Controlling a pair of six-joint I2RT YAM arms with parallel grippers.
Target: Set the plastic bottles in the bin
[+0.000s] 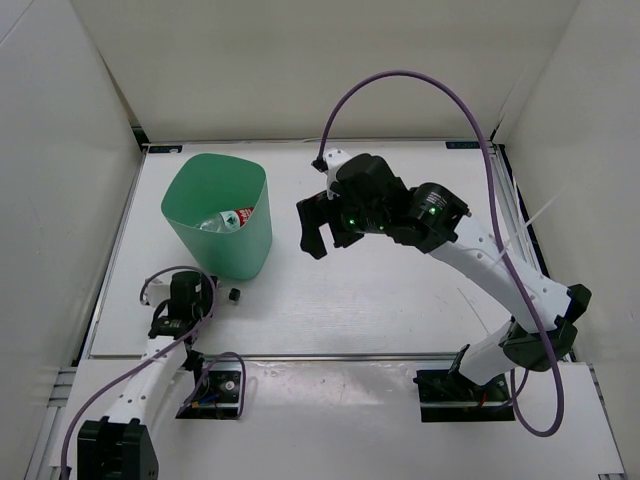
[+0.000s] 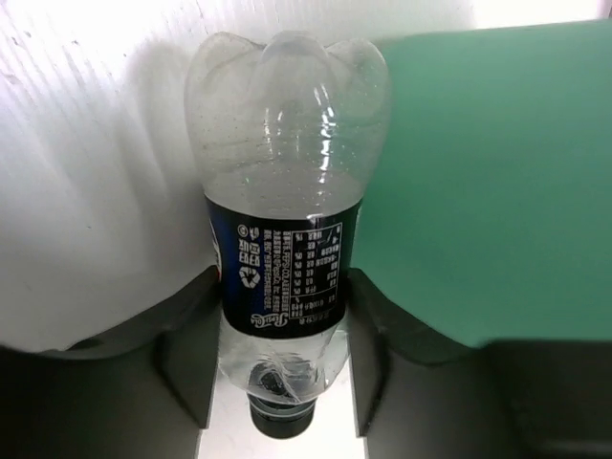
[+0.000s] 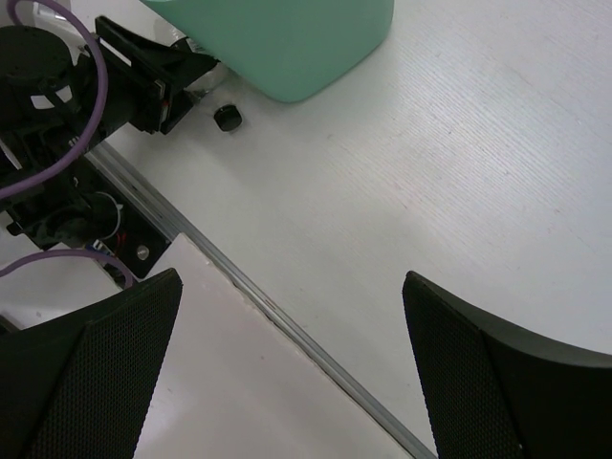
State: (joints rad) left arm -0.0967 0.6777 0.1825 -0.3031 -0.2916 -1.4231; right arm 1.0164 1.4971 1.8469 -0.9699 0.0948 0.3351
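My left gripper [image 1: 190,296] is shut on a clear plastic bottle [image 2: 284,239] with a dark label and a dark cap; its fingers [image 2: 191,356] press both sides of it near the neck. It sits low at the near side of the mint-green bin [image 1: 215,215], whose wall also shows in the left wrist view [image 2: 478,172] and the right wrist view [image 3: 287,38]. Inside the bin lies a clear bottle with a red label. My right gripper [image 1: 318,235] is open and empty, raised above the table to the right of the bin.
The small black object [image 1: 234,294] just right of my left gripper is the cap of the bottle it holds; it also shows in the right wrist view [image 3: 228,118]. White walls enclose the table on three sides. A metal rail [image 3: 287,316] runs along the near edge.
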